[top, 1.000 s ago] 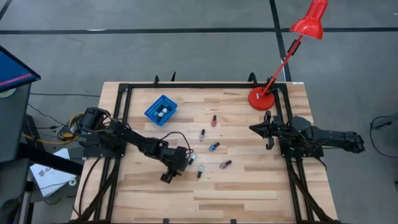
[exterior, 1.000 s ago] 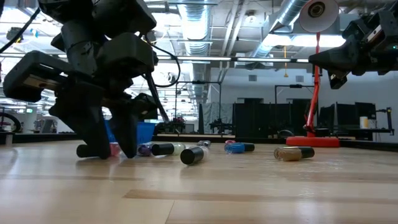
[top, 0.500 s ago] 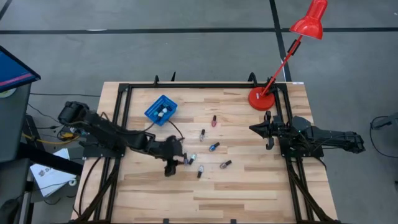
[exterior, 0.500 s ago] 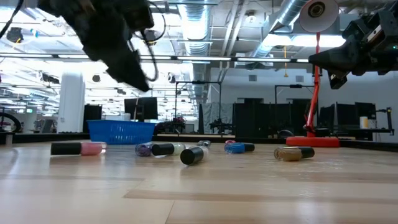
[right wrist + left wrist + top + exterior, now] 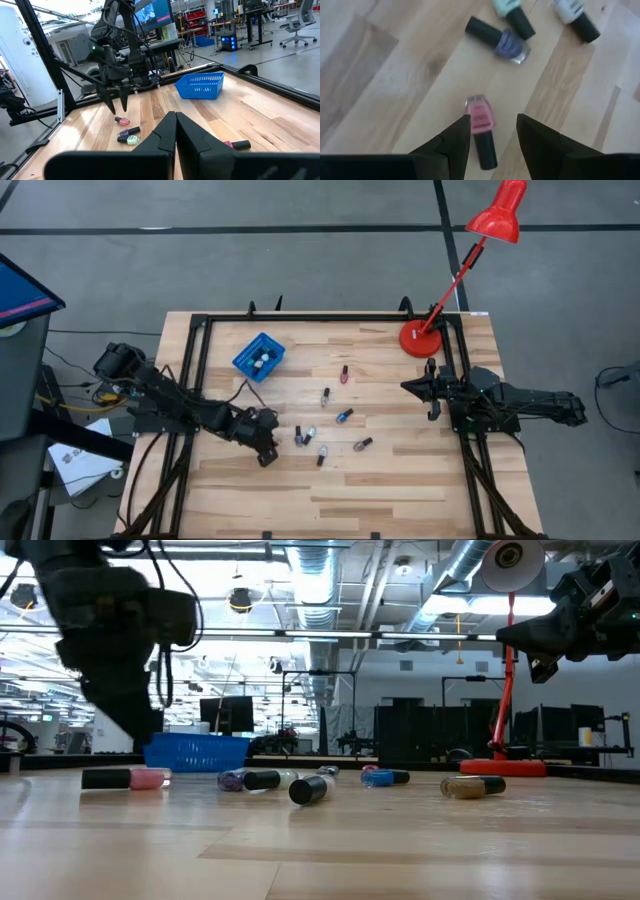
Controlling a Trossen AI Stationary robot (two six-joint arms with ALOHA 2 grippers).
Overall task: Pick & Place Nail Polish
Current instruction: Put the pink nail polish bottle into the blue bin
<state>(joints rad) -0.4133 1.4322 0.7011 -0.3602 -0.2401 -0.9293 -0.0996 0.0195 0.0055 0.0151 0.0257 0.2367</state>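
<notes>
- Several nail polish bottles (image 5: 343, 416) lie scattered mid-table, right of the blue bin (image 5: 259, 356).
- Left gripper (image 5: 492, 137) hangs spread and empty above a pink bottle (image 5: 481, 116) lying flat.
- Right gripper (image 5: 175, 125), fingers pressed together, waits at the right edge.

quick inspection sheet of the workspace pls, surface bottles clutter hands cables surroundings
surface: wooden table, bare planks between items.
job's things: nail polish bottles lie loose mid-table; a pink bottle lies under the left hand; blue bin holds a few.
clutter: red desk lamp at the far right corner.
hands: left hand open, above the pink bottle, apart from it; right hand shut, waiting at the table's right side.
cables: bundle off the left edge.
surroundings: workshop with desks and chairs; no person seen.
</notes>
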